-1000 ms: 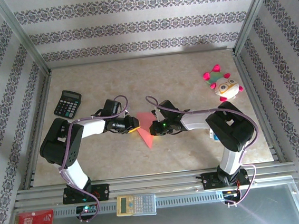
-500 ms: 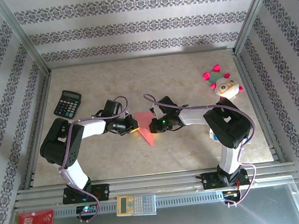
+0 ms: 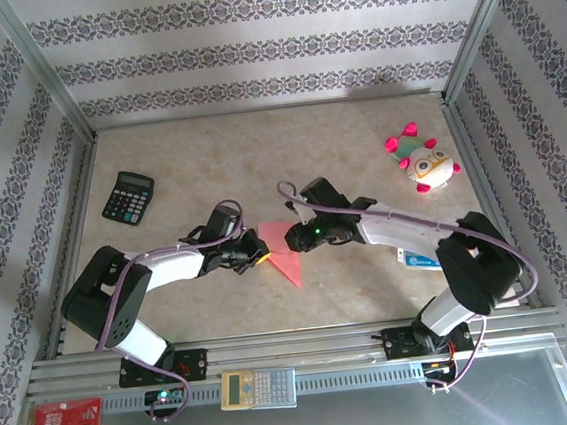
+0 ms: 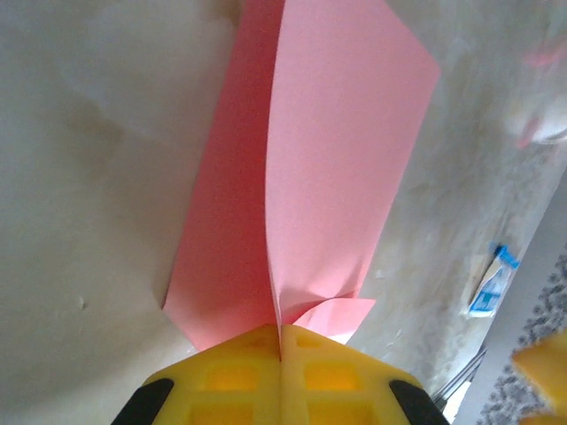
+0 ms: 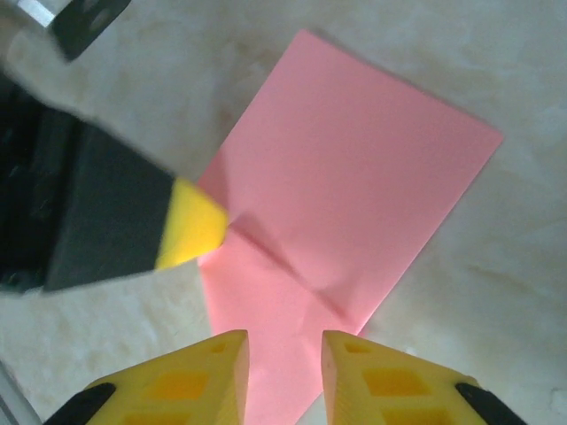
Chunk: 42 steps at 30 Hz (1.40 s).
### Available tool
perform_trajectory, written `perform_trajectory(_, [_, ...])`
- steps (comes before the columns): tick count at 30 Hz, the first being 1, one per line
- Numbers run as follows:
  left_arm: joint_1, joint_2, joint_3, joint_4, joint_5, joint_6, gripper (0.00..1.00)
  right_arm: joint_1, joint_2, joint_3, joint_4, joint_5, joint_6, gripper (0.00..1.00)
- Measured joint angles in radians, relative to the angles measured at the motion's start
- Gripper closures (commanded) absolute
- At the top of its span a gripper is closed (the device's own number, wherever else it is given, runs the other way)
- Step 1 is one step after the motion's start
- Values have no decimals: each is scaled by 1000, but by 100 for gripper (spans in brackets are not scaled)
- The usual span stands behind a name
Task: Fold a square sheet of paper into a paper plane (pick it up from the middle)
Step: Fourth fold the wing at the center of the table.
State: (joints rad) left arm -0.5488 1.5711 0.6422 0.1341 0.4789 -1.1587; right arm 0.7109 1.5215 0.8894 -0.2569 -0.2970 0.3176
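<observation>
Beneath both grippers spreads a pale beige table (image 3: 337,137), smooth and faintly marbled. It is shut in on three sides by walls (image 3: 266,33) papered in grey-and-white ornamental stripes and edged by a bare metal frame (image 3: 41,67). Well off to the outer side of the left gripper (image 4: 282,341) sits a black calculator (image 3: 127,197). Far beyond the right gripper (image 5: 283,359), toward the far right corner, lies a pink-and-white plush toy (image 3: 422,159), and a small blue-and-white packet (image 3: 419,258) lies close under the right forearm. Behind the arm bases, on the ribbed metal rail (image 3: 379,374), rest a second, lighter calculator (image 3: 258,387) and a red card (image 3: 62,420). The two grippers face each other almost tip to tip near the middle of the table, and between them lies the square sheet of paper (image 5: 354,195), thin, matte and salmon-pink. The left gripper's yellow fingers are pressed together with the paper's edge nipped in the seam between them. From that pinch one flap rises in a soft curve while the other part lies flat on the table. The right gripper's yellow fingers stand a narrow gap apart over the sheet's near corner, gripping nothing, and they are clear of the paper. Shallow creases cross the sheet just beside the left fingertip.
</observation>
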Motion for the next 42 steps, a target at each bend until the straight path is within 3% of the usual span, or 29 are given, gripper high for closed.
perform_trajectory(7, [-8, -29, -42, 54, -43, -144, 100, 208, -13, -71, 43, 206, 61, 60])
perform_trajectory(18, [-8, -29, -44, 62, -42, -204, 100, 346, 90, -72, 90, 496, 68, 58])
perform_trajectory(26, [-8, -29, -43, 61, -32, -209, 100, 381, 168, -22, 92, 620, 45, 60])
perform_trajectory(42, [-7, -29, -35, 50, -24, -208, 100, 391, 209, 10, 74, 724, 19, 67])
